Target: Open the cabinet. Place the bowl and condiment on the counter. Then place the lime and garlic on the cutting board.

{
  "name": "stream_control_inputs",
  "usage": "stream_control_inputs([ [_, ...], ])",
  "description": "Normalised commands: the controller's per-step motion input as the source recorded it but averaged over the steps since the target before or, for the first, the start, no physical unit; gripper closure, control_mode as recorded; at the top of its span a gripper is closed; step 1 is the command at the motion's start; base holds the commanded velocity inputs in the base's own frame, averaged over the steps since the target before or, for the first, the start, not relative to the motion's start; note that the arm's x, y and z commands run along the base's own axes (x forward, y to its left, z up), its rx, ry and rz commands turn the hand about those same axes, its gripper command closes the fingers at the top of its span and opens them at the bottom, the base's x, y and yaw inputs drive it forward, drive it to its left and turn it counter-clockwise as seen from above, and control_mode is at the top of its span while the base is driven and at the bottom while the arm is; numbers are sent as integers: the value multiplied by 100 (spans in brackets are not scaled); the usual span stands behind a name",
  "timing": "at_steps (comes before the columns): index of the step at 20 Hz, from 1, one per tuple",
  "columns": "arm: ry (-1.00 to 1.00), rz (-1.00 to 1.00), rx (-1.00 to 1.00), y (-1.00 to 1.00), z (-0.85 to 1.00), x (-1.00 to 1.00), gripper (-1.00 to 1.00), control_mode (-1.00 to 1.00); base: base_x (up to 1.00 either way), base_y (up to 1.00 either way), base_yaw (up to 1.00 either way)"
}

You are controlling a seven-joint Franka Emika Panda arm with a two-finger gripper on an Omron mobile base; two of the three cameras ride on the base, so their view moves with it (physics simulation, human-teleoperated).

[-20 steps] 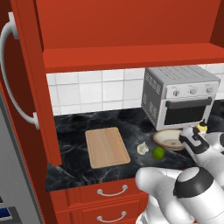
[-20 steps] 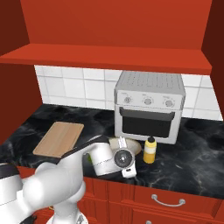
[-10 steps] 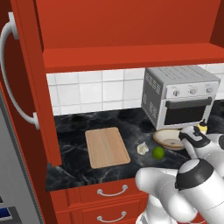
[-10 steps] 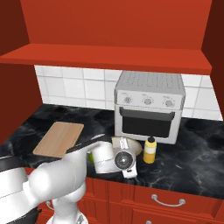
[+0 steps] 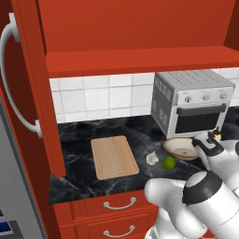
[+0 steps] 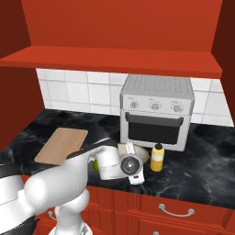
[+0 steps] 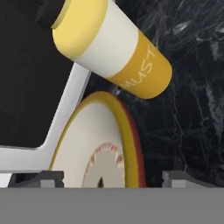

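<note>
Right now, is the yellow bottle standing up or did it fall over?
Standing up. The condiment sits upright on the counter, cap on top, before the toaster oven.

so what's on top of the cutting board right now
Nothing: the cutting board is bare. The garlic and lime lie on the counter beside it.

Left base view: bowl (image 5: 179,147) partly covered on its right by the robot's wrist; condiment bottle (image 5: 215,136) shows only a sliver of cap and yellow shoulder above the wrist. Garlic (image 5: 152,158) too small to make out detail. Cabinet door (image 5: 28,93) cut off at left and top edges.

Right base view: lime (image 6: 94,164) almost wholly hidden behind the forearm, only a green sliver. Bowl mostly hidden behind the hand.

Hand view: bottle's cap end cut off at top left; printed label only partly legible.
</note>
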Motion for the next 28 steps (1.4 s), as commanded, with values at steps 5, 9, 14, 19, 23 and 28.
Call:
stream_control_inputs([
  [5,4,4,-1,-3,37,0,-100,-100,0,0,0],
  [9,8,9,-4,-1,38,-5,-100,-100,0,0,0],
  [14,2,10,-4,4,30,-20,-100,-100,0,0,0],
  [19,-6,9,-4,20,25,-29,-100,-100,0,0,0],
  [23,-3,8,-10,67,17,-20,-100,-100,0,0,0],
  [28,0,7,-18,96,3,-12,-100,-100,0,0,0],
])
